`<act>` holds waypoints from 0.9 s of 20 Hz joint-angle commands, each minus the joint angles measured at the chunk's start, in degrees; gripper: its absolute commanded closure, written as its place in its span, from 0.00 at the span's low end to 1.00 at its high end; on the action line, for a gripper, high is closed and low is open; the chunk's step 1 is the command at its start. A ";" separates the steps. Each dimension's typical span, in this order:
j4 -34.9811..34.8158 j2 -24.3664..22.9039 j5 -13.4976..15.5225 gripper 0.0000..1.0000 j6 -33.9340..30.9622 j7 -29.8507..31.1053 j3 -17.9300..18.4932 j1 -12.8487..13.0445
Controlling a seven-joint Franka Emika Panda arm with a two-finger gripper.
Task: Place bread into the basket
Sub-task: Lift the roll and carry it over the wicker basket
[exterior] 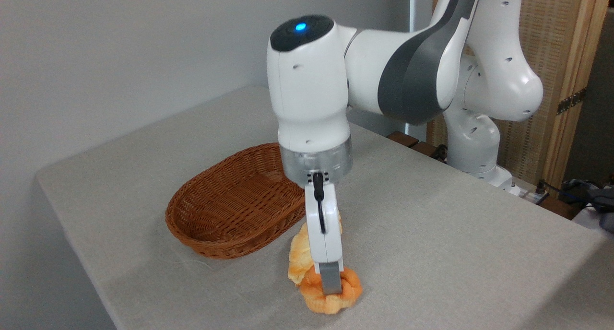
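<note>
- Gripper (331, 284) is down on the bun (331, 294), coming straight from above. Vertical approach makes sense: the bun sits flat on the worktop (431, 234) with nothing above it.
- Jaws: one grey finger shows against the bun's near face, the other is hidden behind it. They look closed around the bun, but I can't tell if the grip is firm.
- Bun is near the front edge of the worktop, and looks to be resting on it, not lifted.
- Paler flat loaf (300, 255) lies just behind the bun, touching or nearly so, partly hidden by the gripper. It could get dragged on the lift.
- Wicker basket (230, 215) sits close by, toward the left edge, open side up and empty, so only a short carry is needed.
- Count: 1 bun, 1 flat loaf, 1 basket, 1 arm.
</note>
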State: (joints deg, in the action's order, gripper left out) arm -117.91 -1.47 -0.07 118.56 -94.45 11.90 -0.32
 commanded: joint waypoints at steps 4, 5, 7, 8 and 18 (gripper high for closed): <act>4.52 -1.43 5.95 0.63 -4.91 7.43 -0.29 0.41; 5.14 -1.43 6.13 0.63 -5.88 9.44 -0.56 0.67; 6.54 -1.43 6.13 0.63 -7.37 15.32 -3.09 0.76; 7.07 -1.43 6.13 0.63 -7.99 18.48 -4.41 0.76; 7.52 -1.52 7.10 0.51 -8.87 49.69 -19.00 0.76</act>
State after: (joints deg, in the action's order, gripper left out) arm -111.21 -2.94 5.67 110.97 -51.37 -4.10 0.67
